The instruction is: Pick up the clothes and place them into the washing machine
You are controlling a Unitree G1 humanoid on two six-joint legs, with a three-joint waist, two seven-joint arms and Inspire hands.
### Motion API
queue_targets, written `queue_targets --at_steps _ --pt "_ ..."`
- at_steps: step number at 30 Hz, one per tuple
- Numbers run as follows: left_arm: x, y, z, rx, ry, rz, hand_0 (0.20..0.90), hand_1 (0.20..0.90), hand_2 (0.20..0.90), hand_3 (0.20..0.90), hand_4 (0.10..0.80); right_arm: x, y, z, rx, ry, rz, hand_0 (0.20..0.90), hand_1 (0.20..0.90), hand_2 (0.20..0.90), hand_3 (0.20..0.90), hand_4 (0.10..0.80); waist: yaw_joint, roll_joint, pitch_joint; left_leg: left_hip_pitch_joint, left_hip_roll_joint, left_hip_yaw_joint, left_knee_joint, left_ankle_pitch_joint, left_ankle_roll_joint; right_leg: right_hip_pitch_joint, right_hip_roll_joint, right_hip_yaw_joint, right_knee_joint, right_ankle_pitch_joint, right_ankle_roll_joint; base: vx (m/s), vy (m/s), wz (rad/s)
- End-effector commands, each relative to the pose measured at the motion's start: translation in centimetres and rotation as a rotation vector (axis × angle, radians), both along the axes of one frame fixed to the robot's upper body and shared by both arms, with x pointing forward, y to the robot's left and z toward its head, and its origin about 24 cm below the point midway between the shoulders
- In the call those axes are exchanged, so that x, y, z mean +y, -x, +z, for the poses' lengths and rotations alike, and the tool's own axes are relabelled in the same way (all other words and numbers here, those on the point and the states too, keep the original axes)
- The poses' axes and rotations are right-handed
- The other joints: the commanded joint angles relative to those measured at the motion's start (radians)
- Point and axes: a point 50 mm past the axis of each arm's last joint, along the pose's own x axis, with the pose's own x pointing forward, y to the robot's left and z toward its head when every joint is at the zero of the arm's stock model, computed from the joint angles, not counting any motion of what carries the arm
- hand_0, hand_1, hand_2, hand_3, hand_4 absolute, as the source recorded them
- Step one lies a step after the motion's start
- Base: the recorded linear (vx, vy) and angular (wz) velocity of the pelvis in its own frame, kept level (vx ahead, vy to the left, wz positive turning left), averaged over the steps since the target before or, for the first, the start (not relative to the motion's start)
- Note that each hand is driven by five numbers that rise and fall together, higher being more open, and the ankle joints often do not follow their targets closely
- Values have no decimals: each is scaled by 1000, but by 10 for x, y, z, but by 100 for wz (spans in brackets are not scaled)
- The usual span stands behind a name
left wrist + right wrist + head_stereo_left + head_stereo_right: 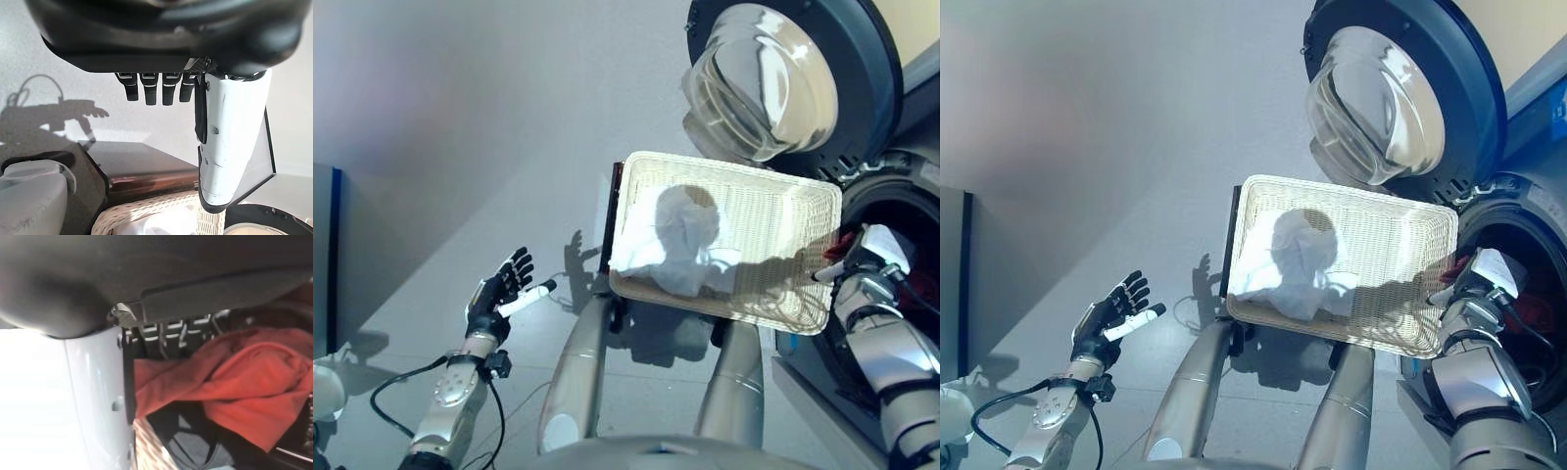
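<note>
A white wicker basket stands in front of me with a white cloth bunched in its near left part. To its right is the washing machine's dark drum opening, with its round glass door swung open above the basket. My right hand is at the rim of the opening. In the right wrist view its fingers and white-covered thumb are spread open beside a red cloth at the dark drum. My left hand hovers open over the floor, left of the basket.
The basket rests on a dark brown stand whose edge shows at the basket's left side. A dark blue upright panel stands at the far left. Grey floor lies between that panel and the basket.
</note>
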Motion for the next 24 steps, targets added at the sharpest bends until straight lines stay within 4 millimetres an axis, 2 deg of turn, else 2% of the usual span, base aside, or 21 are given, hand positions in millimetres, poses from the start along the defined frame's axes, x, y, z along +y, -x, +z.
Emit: queue_targets --at_steps 1,6,7,8,9,10,11,17,18,19,21,22,23,24 --pt "11 -1 24 -119 -50 20 900 900 900 900 800 -49 29 37 56 206 -129 900 900 900 900 800 -6 32 -30 36 38 -54 -116 47 -85 11 16 0 -64 67 -23 31 -13 3" --pt "12 -2 27 -130 -58 30 900 900 900 900 800 -60 30 59 23 250 -150 900 900 900 900 800 -15 41 -20 43 37 -51 -133 55 -87 6 17 3 -61 64 -24 0 0 0" --pt "12 -2 27 -130 -58 30 900 900 900 900 800 -60 30 59 23 251 -150 820 820 820 820 743 -15 42 -20 43 37 -51 -133 56 -87 6 17 3 -61 64 -24 0 0 0" --pt "12 -3 28 -132 -56 35 900 900 900 900 800 -62 30 61 11 244 -159 521 521 521 521 529 -18 42 -19 43 38 -50 -135 57 -88 6 17 3 -61 63 -24 8 -8 3" --pt "13 -3 28 -132 -57 40 900 900 900 900 800 -63 30 64 -3 240 -168 329 329 329 329 392 -19 42 -17 45 38 -51 -139 58 -88 6 17 4 -61 63 -25 17 -11 7" --pt "12 -3 27 -127 -57 40 900 900 900 900 800 -64 30 67 -22 226 -178 200 200 200 200 300 -22 42 -15 46 37 -51 -141 59 -88 7 18 5 -64 64 -26 -88 12 5" --pt "12 -3 27 -129 -57 40 900 900 900 900 800 -64 29 67 -25 226 -177 200 200 200 200 300 -22 43 -11 36 36 -49 -152 95 -83 -2 19 3 -81 100 -31 -87 14 3" --pt "15 -2 26 -124 -57 63 900 900 900 900 800 -60 23 70 -104 155 -191 200 200 200 200 300 -31 41 -4 39 34 -42 -164 97 -80 -13 22 7 -77 104 -33 4 4 -3" --pt "17 -2 26 -121 -61 71 900 900 900 900 800 -59 22 68 -116 142 -192 200 200 200 200 300 -32 39 -6 49 34 -46 -152 63 -84 -5 23 8 -61 70 -28 0 0 0" --pt "18 -2 27 -127 -63 77 900 900 900 900 800 -57 20 68 -127 130 -189 200 200 200 200 300 -33 40 -1 37 34 -43 -159 95 -79 -13 24 7 -76 104 -34 -7 -4 -4" --pt "20 -2 28 -133 -67 88 900 900 900 900 800 -55 17 69 -151 116 -183 200 200 200 200 300 -37 38 -1 33 35 -43 -153 92 -78 -17 24 7 -69 102 -35 -6 1 -2" --pt "22 -1 28 -132 -71 97 900 900 900 900 800 -53 15 69 -158 110 -177 200 200 200 200 300 -39 36 -6 42 36 -46 -141 57 -83 -10 24 9 -51 67 -30 0 0 0" --pt "23 -2 30 -137 -72 103 900 900 900 900 800 -52 12 70 -176 101 -171 200 200 200 200 300 -41 36 -2 29 37 -44 -148 89 -78 -22 25 8 -63 100 -36 0 0 0" --pt "24 -1 30 -139 -72 109 900 900 900 900 800 -50 10 70 -194 91 -163 200 200 200 200 300 -44 35 -3 28 38 -43 -144 87 -78 -26 27 11 -61 100 -36 -103 18 0"
